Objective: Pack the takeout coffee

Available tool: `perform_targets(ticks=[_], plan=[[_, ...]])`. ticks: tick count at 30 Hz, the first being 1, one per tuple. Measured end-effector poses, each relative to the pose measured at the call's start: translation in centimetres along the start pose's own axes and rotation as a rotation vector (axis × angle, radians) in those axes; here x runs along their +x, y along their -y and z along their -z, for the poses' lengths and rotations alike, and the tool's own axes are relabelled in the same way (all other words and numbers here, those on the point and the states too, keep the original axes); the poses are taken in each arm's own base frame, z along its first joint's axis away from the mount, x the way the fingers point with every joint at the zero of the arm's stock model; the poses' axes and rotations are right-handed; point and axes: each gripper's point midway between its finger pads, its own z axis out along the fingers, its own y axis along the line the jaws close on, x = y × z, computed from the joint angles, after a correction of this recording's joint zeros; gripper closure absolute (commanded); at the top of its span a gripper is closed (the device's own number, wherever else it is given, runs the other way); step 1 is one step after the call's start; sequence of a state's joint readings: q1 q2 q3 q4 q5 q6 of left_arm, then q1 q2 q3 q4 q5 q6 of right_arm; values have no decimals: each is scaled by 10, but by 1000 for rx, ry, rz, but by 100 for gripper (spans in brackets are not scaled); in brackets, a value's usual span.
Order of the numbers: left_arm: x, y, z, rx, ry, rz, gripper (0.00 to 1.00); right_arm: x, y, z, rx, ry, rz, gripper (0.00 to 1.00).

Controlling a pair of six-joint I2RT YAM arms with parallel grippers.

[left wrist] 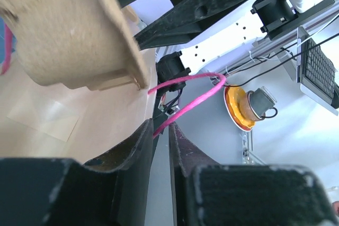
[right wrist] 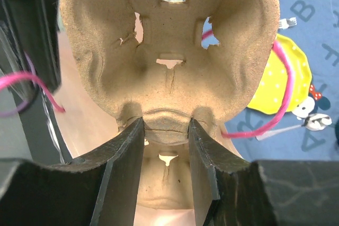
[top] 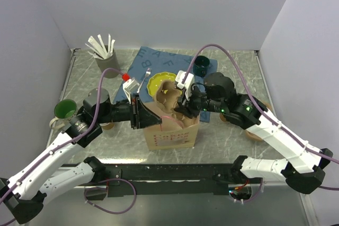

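Over the paper bag [top: 169,138] my right tool [right wrist: 167,125] pinches a pulp carrier [right wrist: 169,35]; I'd lower it level. Whether my left tool [left wrist: 158,138] grips the bag's edge, I cannot tell.

bag mouth: paper bag [top: 170,135] opening partly filled by the pulp cup carrier [top: 169,97] tilted into it; a wide gap beside it.
bag, left side: left gripper [top: 141,114] at the wall, its arm across that approach.
bag, right side: right gripper [top: 185,104] clamped on the carrier's middle, between its cups, arm behind it.
behind bag: yellow plate [top: 156,81] close by.
front of bag: bare table [top: 218,144] up to the arm bases.
far left: green mug [top: 64,109] beside the left arm.
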State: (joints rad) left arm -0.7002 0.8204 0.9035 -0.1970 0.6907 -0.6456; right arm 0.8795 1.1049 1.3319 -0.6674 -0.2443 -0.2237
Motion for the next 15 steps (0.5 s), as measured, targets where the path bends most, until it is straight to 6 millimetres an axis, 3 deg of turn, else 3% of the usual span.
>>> perform_targets(ticks=[10,15], plan=[[2,7,10,7,22,-18,73,28,-14,0,-111,-143,76,66],[4,2,11,-27,17,-9,59,36,-20,-3,-168,-184,102,66]])
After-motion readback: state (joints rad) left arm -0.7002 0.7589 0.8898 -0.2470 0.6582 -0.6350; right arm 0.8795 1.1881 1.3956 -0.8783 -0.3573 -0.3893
